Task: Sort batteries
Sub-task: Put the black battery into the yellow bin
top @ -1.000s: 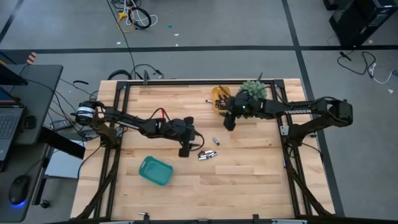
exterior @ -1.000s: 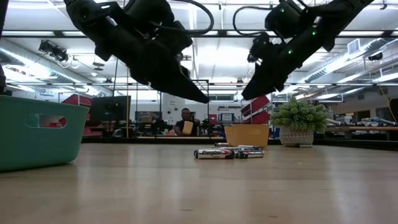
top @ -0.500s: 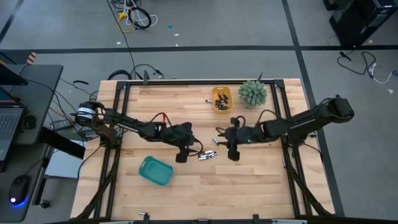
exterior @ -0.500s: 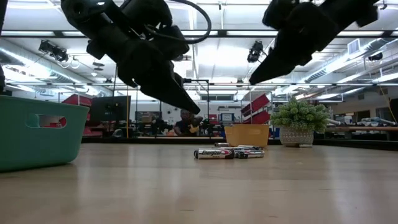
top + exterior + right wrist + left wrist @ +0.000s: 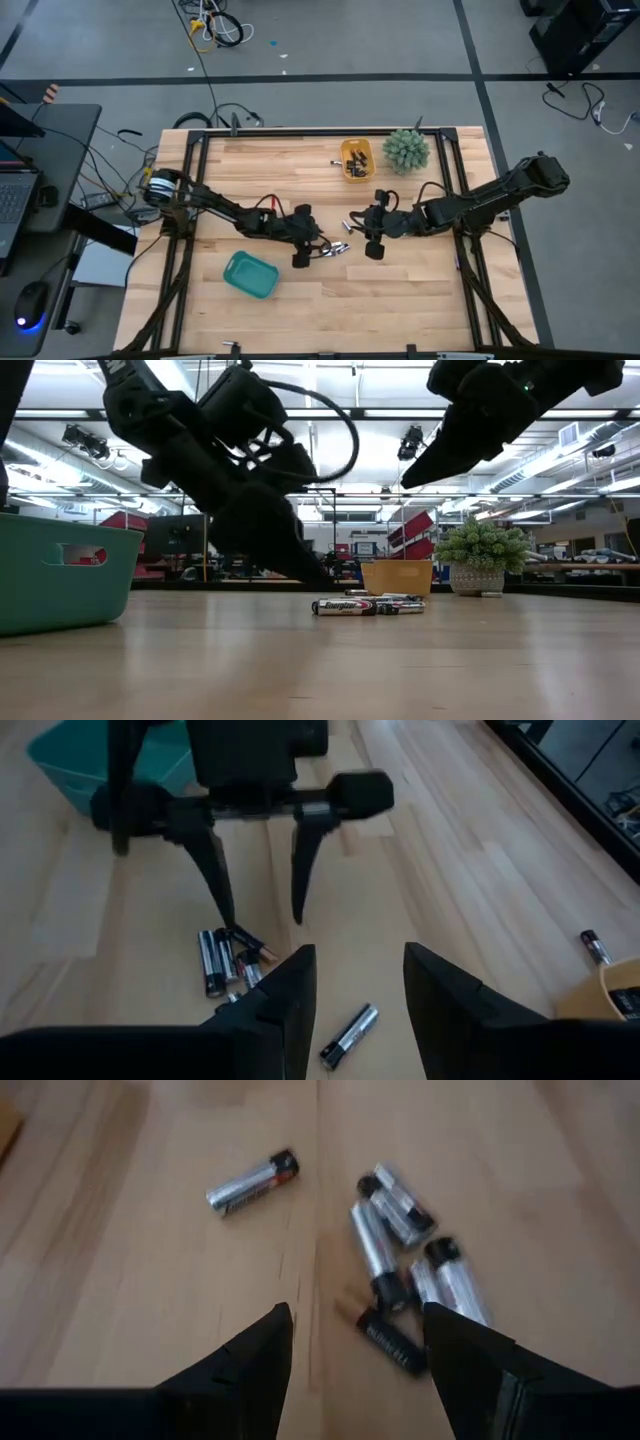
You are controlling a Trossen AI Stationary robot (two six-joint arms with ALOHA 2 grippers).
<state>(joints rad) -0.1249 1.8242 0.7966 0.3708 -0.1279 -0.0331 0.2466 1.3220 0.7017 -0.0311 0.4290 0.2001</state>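
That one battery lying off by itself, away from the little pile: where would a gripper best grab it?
Probably across the middle of the lone battery, coming straight down from above. It lies flat on the table with bare wood along both long sides, so open fingers can straddle its round body. The right gripper, open, hovers nearest it.

Batteries [image 5: 335,249] clustered mid-bench [image 5: 400,290], one lone battery [image 5: 347,226] just behind. Left gripper [image 5: 303,254] at the cluster's left, right gripper [image 5: 372,246] to its right. Tray [image 5: 249,274] front-left; bin [image 5: 355,159] and plant [image 5: 405,149] at back, bin probably holding cells.
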